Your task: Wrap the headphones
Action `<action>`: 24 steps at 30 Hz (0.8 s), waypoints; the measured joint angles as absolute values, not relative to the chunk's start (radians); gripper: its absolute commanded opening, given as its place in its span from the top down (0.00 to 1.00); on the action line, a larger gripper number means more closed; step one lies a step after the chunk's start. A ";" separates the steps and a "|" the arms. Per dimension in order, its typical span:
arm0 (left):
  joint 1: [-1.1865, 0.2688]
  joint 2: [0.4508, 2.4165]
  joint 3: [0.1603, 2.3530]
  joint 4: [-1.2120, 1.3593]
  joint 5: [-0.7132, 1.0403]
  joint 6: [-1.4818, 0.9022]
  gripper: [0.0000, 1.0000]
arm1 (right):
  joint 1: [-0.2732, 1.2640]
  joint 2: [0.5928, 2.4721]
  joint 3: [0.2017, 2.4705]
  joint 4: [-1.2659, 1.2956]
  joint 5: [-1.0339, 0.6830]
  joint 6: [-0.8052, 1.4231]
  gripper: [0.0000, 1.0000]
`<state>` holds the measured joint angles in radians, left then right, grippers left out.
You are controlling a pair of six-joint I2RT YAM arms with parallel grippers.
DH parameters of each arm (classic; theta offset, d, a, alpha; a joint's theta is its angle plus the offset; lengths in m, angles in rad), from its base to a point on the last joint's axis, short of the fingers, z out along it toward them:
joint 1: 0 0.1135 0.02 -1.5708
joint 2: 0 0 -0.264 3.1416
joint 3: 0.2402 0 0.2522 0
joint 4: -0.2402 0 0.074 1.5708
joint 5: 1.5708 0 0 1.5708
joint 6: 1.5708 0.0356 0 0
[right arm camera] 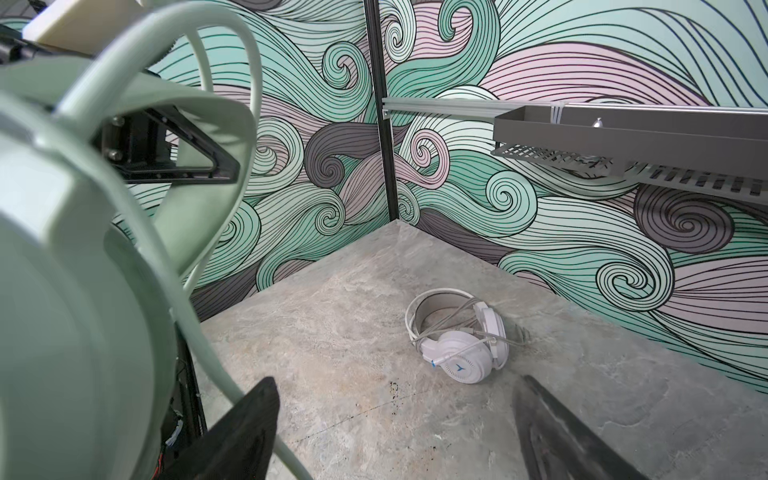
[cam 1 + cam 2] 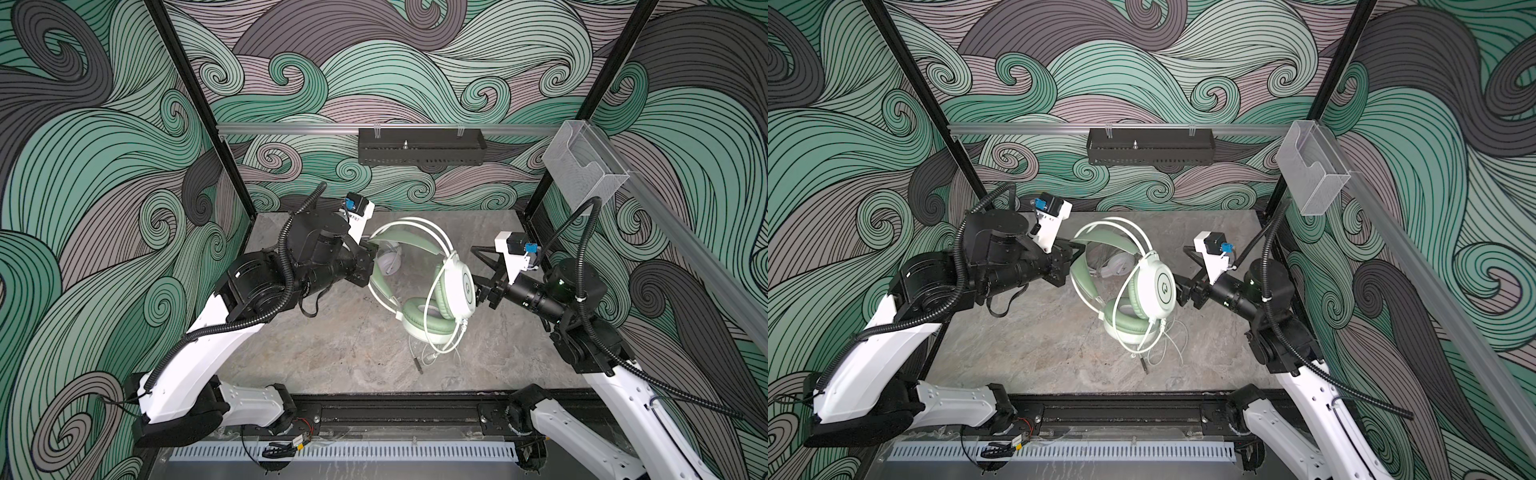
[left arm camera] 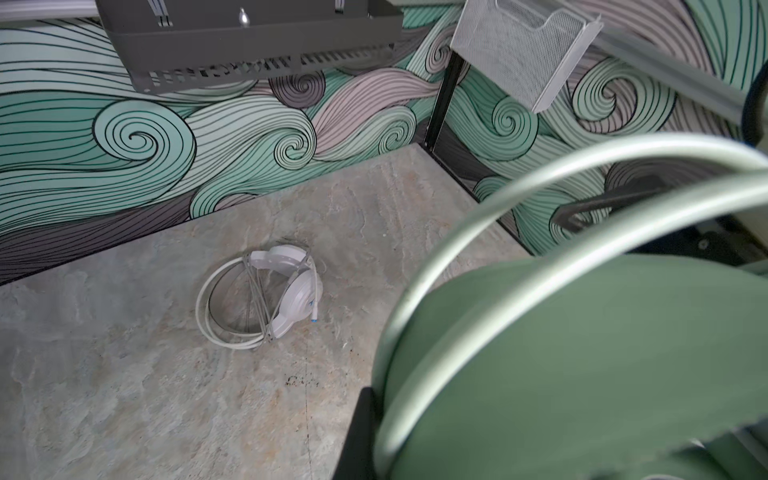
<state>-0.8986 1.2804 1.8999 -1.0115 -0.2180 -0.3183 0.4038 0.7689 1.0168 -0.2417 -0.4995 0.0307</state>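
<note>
The mint green headphones (image 2: 459, 286) (image 2: 1160, 286) hang above the table's middle, tilted. My left gripper (image 2: 370, 266) (image 2: 1073, 262) is shut on their green headband (image 3: 582, 374); one black finger (image 3: 357, 436) shows beside it. My right gripper (image 2: 478, 286) (image 2: 1177, 289) is open just beside the white outer earcup, with the table and the white headphones in view between its fingers (image 1: 399, 415). The mint headset's cable (image 2: 440, 345) loops down from the cups, its plug lying on the table. The white headphones (image 2: 388, 259) (image 2: 1117, 264) (image 3: 291, 299) (image 1: 461, 349) lie at the back with cable wound across their band.
The grey marbled table (image 2: 332, 353) is walled on three sides. A black perforated shelf (image 2: 419, 151) hangs on the back rail and a silver-grey mesh holder (image 2: 582, 170) on the right rail. Both arm bases sit on the front rail.
</note>
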 measured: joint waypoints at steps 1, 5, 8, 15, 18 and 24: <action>-0.892 1.287 1.913 -1.002 -0.212 -0.329 1.00 | 0.403 0.772 1.017 -0.231 -0.504 0.036 0.11; -0.872 1.320 1.982 -0.974 -0.193 -0.359 1.00 | 0.403 0.788 1.017 -0.201 -0.515 0.058 0.11; -0.859 1.342 2.020 -0.941 -0.171 -0.387 1.00 | 0.403 0.796 1.011 -0.168 -0.525 0.087 0.11; -0.847 1.374 2.033 -0.877 -0.117 -0.439 1.00 | 0.405 0.838 0.968 -0.042 -0.543 0.168 0.10; -0.841 1.390 2.037 -0.857 -0.099 -0.458 1.00 | 0.414 0.876 0.967 -0.002 -0.549 0.186 0.12; -0.825 1.417 2.065 -0.819 -0.089 -0.497 1.00 | 0.424 0.913 0.919 0.069 -0.558 0.223 0.17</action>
